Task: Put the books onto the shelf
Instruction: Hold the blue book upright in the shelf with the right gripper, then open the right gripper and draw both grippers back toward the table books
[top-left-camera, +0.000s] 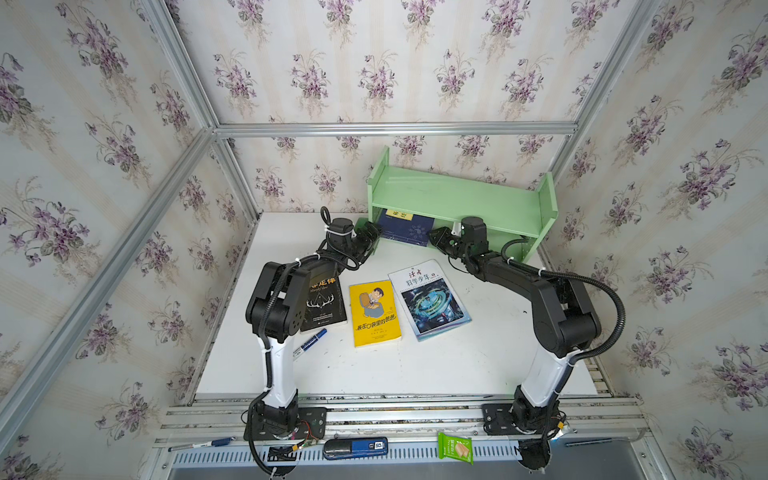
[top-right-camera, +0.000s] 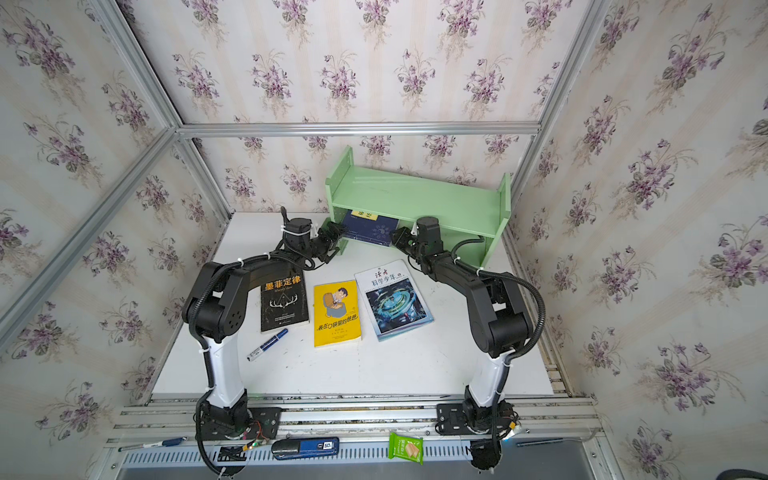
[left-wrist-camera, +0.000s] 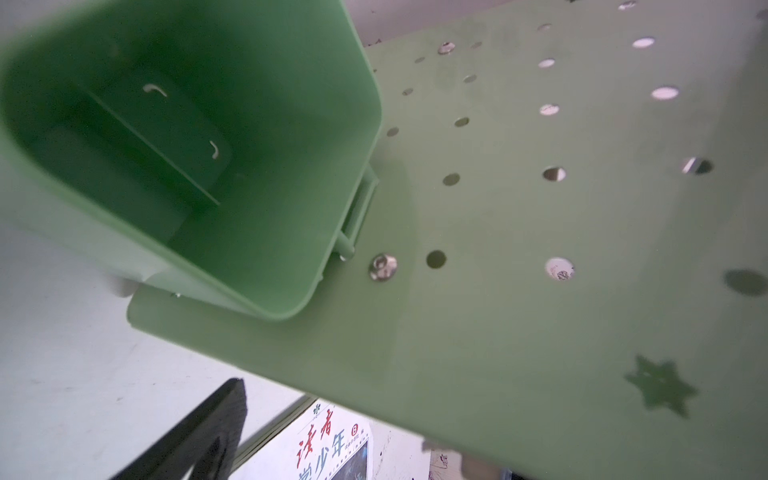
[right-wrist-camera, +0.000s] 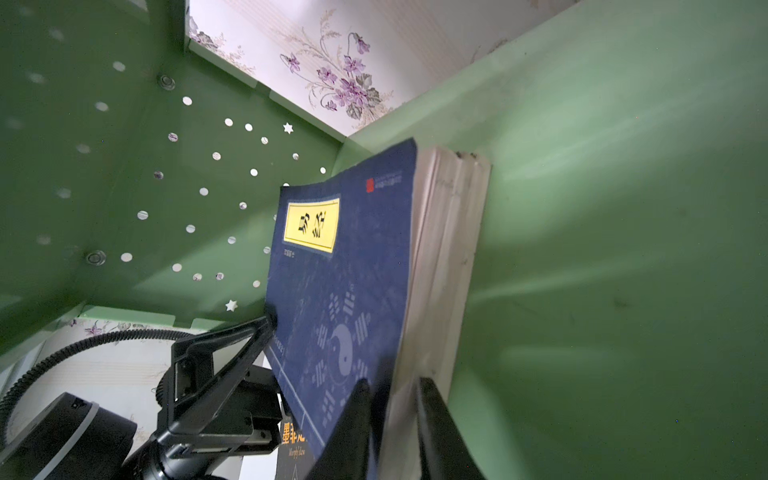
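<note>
Both top views show the white worktop (top-left-camera: 415, 370) filling the middle of the frame, with the pale green shelf (top-left-camera: 461, 199) standing at its far edge, upper centre and a little right. Three books lie flat and face up in a row below the shelf. The white-blue swirl book (top-left-camera: 430, 299) is at centre right. The yellow cartoon-man book (top-left-camera: 374, 313) is just left of it. The black antler book (top-left-camera: 326, 305) is further left, partly covered by the left arm in a top view. A stack of navy books (top-left-camera: 405, 230) with a yellow title label lies on the shelf's lower tier at its left end, its near edge jutting out from under the upper board. The right hand (top-left-camera: 434, 237) reaches that stack from the right. In the right wrist view its fingers (right-wrist-camera: 357, 419) are pressed in on the near edge, one on the navy cover and one against the page edges, pinching it. The left hand (top-left-camera: 371, 235) sits at the shelf's left end panel, spread wide and holding nothing. In the right wrist view one fingertip (right-wrist-camera: 269, 322) meets the navy cover's side edge. The left wrist view looks straight into the small green cup (left-wrist-camera: 324, 145) fixed to that perforated panel. A blue marker (top-left-camera: 309, 344) lies just below the black book, and a green snack packet (top-left-camera: 456, 448) rests on the rail at the bottom of the frame.
</note>
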